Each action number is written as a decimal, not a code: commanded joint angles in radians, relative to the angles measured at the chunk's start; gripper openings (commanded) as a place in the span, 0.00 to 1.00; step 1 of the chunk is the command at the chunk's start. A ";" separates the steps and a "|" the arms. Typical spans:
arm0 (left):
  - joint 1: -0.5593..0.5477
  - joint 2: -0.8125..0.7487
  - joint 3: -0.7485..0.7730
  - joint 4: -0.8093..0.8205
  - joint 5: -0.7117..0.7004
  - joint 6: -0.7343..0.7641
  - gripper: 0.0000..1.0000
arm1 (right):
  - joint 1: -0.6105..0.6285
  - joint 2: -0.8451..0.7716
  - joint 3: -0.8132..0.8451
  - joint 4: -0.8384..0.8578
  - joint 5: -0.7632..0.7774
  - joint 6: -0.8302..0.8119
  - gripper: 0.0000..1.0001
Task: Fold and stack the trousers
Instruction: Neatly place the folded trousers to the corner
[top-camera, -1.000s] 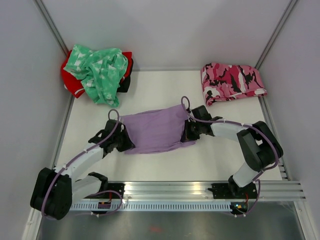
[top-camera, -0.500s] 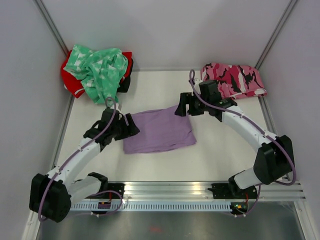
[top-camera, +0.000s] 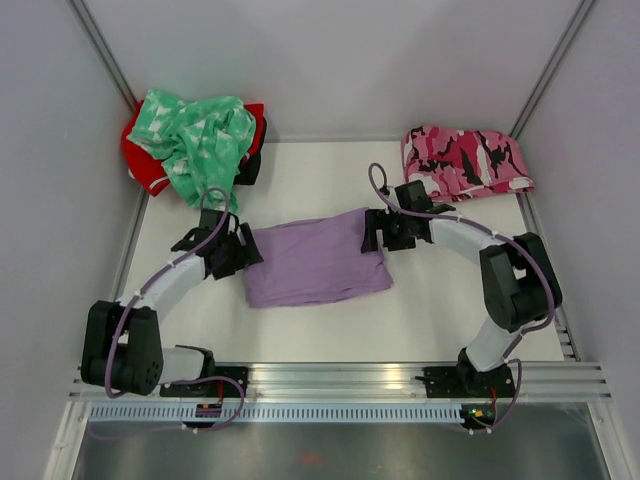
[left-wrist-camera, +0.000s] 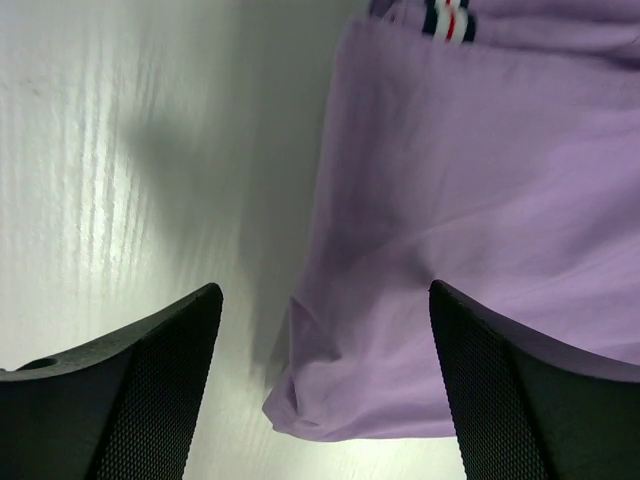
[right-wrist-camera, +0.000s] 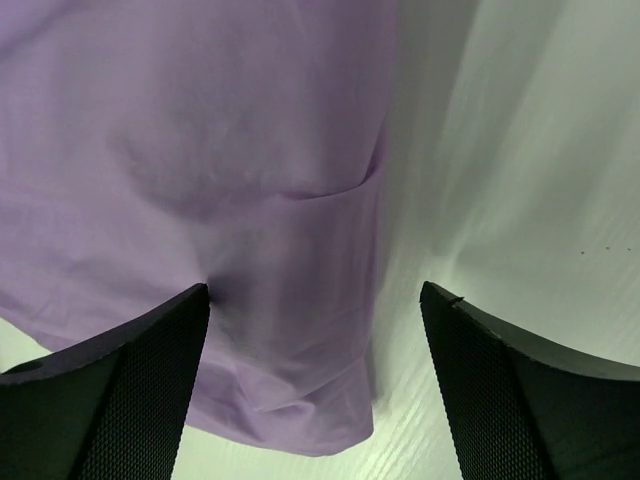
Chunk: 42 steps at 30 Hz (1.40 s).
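Lying flat near the middle of the desk (top-camera: 440, 300): the trousers (top-camera: 315, 262), folded down to a rough lilac rectangle, with a striped scrap of waistband (left-wrist-camera: 447, 20) peeping out at the top of the left wrist view. At the left short edge, the left tool (top-camera: 240, 250), spread wide and gripping nothing, the lower corner of the cloth lying between its fingers (left-wrist-camera: 150, 385). At the far right corner, the right tool (top-camera: 375, 232), likewise spread and empty, the right edge of the cloth running between its fingers (right-wrist-camera: 505, 385). Hard to tell from either wrist view whether any finger touches the fabric. Probably about to take both ends for one more fold or for a lift to the stack. To do it well: come down so one finger of each tool slides under every layer at the edge, pinch the whole thickness rather than the top sheet alone, close both sides together, then raise level with light tension so the fold holds. Further out: a folded camouflage garment (top-camera: 465, 160) at the far right, the likely stack; a crumpled green garment (top-camera: 195, 135) over a red garment (top-camera: 140, 165) at the far left.
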 joint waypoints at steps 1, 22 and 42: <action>0.001 -0.015 -0.044 0.095 0.045 0.014 0.88 | 0.002 0.037 -0.009 0.103 -0.033 -0.003 0.91; -0.007 0.247 -0.070 0.308 0.198 -0.036 0.02 | -0.081 0.104 0.046 0.117 -0.160 0.103 0.00; -0.210 0.901 1.009 0.325 0.210 -0.133 0.02 | -0.412 0.527 1.201 -0.383 -0.119 -0.122 0.00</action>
